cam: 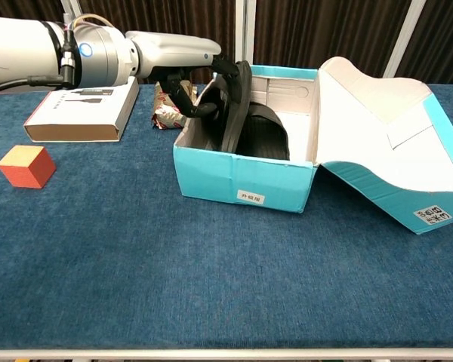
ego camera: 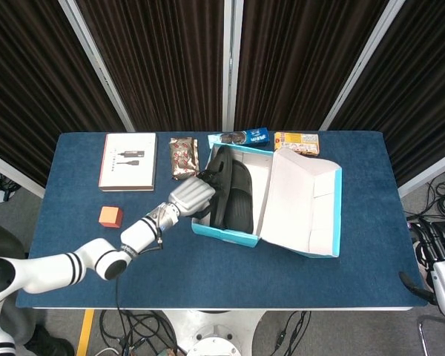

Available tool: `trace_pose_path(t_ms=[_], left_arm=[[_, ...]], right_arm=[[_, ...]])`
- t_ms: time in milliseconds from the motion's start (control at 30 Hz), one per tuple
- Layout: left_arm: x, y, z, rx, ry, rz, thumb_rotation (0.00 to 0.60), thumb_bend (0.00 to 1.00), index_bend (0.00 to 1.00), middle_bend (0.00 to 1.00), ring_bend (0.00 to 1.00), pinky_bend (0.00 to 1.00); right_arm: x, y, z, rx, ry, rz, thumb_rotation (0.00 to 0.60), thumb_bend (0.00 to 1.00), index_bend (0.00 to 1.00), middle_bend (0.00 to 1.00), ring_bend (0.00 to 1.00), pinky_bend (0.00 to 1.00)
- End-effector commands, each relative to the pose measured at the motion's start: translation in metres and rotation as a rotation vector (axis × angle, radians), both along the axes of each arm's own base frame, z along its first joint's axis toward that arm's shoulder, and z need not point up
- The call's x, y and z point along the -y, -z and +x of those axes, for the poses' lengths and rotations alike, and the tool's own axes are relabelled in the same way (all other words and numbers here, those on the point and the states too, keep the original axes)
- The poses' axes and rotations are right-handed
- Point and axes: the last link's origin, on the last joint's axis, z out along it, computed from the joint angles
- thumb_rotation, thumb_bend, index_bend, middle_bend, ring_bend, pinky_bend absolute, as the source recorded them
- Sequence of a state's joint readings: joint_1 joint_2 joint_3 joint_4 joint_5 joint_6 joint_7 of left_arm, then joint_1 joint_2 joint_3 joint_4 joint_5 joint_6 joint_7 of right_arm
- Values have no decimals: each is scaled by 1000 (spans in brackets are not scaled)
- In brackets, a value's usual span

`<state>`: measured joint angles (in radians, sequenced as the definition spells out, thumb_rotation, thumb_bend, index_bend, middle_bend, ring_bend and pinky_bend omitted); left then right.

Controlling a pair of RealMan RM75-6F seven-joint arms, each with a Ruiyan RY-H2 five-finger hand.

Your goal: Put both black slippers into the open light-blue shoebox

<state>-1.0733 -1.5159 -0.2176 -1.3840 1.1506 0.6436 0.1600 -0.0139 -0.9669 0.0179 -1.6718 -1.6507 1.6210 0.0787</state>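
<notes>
A flat white box (ego camera: 127,160) lies at the back left of the blue bench (ego camera: 89,222), with a small orange block (ego camera: 110,216) in front of it. Along the back edge sit three packets — a brown one (ego camera: 182,156), a blue one (ego camera: 241,137) and a yellow one (ego camera: 297,142). Dark curtains (ego camera: 163,59) hang behind.
</notes>
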Motion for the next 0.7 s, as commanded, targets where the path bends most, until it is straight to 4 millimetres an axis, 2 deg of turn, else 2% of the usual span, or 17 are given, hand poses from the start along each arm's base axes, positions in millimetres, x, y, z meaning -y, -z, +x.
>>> trace_pose_path(t_ms=[33,233,333,500,700], left_arm=[[-1,1,-4,-20,-13,8,600,511,300,243,25,87],[-3,5,-9,-32,-48,10,600,510,300,243,25,88],[-4,1,-5,19,-55,37,600,510,300,241,25,89],[-7,-1,14,120,-33,68,600,510,294,228,25,89],[-14,21,39,112,-3,43,600,511,282,215,24,89]], right_arm=[[0,0,0,0,0,0,600,131,0,43,0,0],[0,0,0,1,-1,1,600,131,0,43,0,0],[-1,0,0,0,0,-1,600,131,0,43,0,0],[-1,2,0,0,0,5,600,131,0,43,0,0],[-2,0,-1,-2,5,-3,600,131,0,43,0,0]])
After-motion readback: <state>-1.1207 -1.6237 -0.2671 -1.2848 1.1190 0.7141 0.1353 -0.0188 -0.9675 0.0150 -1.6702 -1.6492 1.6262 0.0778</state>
